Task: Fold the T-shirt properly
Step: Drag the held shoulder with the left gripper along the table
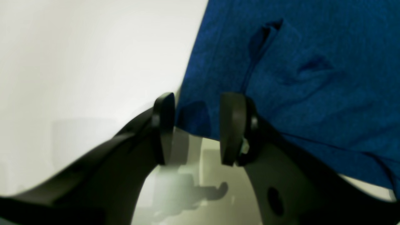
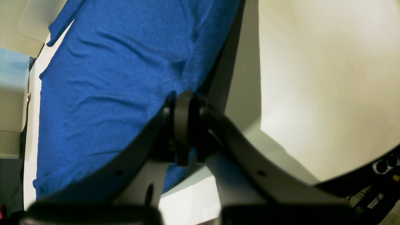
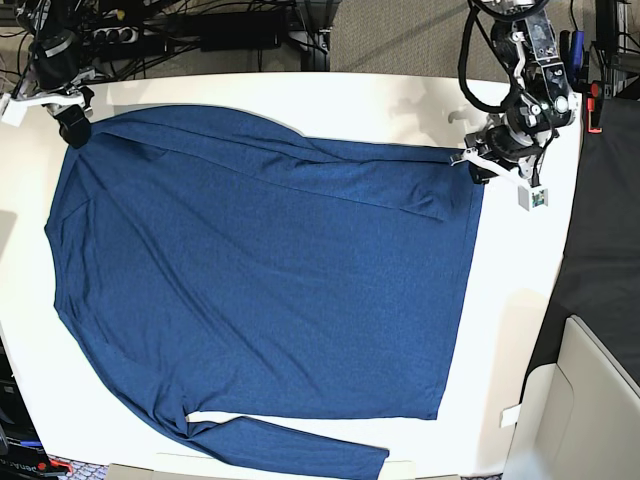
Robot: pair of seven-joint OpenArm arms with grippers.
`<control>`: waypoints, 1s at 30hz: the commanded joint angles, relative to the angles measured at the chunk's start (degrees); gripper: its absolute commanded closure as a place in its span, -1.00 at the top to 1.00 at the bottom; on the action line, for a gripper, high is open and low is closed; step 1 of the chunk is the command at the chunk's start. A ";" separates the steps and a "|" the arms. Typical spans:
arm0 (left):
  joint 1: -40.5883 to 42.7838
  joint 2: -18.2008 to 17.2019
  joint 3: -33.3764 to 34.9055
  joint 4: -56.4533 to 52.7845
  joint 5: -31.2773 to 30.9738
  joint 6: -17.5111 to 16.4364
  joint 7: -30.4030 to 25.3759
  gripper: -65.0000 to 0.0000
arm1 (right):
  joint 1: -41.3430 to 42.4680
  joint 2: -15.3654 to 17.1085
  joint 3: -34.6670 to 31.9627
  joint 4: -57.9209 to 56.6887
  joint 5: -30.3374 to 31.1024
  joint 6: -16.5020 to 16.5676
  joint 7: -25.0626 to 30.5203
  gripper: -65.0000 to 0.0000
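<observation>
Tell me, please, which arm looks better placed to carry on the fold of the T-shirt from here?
Probably the right. The right gripper is shut on the T-shirt at its far corner, so it could pull at once. The left gripper stands open around the hem corner and would have to close first.

Parted left hand, T-shirt corner between

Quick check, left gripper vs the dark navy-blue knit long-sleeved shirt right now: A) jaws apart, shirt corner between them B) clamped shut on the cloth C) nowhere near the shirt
A: in the left wrist view the left gripper has its jaws apart, with a corner of the dark navy-blue knit long-sleeved shirt lying between them.
</observation>
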 commanded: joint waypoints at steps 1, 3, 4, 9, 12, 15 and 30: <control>-0.36 0.19 -0.11 0.19 -0.53 -0.25 -0.61 -0.28 | -0.09 0.60 0.53 0.81 1.03 0.90 1.04 -0.99; -0.45 0.37 0.24 -0.95 -0.53 -0.25 -0.61 -0.28 | -0.09 0.60 0.53 0.81 1.03 0.90 1.04 -0.99; -0.54 0.46 0.33 -1.74 -0.53 -0.25 -0.70 -0.28 | -0.09 0.60 0.53 0.81 1.03 0.90 1.04 -0.99; -0.80 1.51 0.33 -4.11 -0.53 -0.25 -1.05 -0.28 | -0.18 0.60 0.53 0.81 1.03 0.90 1.04 -0.99; -0.80 1.69 0.42 -4.11 -0.53 -0.25 -1.05 -0.29 | -0.18 0.60 0.53 0.81 1.03 0.90 1.04 -0.99; -0.80 3.36 0.33 -4.20 -0.53 -0.25 -1.05 -0.29 | -0.18 0.60 0.53 0.90 1.03 0.90 1.04 -0.99; -0.80 3.27 0.42 -4.03 -0.62 -0.34 -1.14 -0.76 | 0.08 0.69 0.53 0.81 1.03 0.90 0.86 -0.99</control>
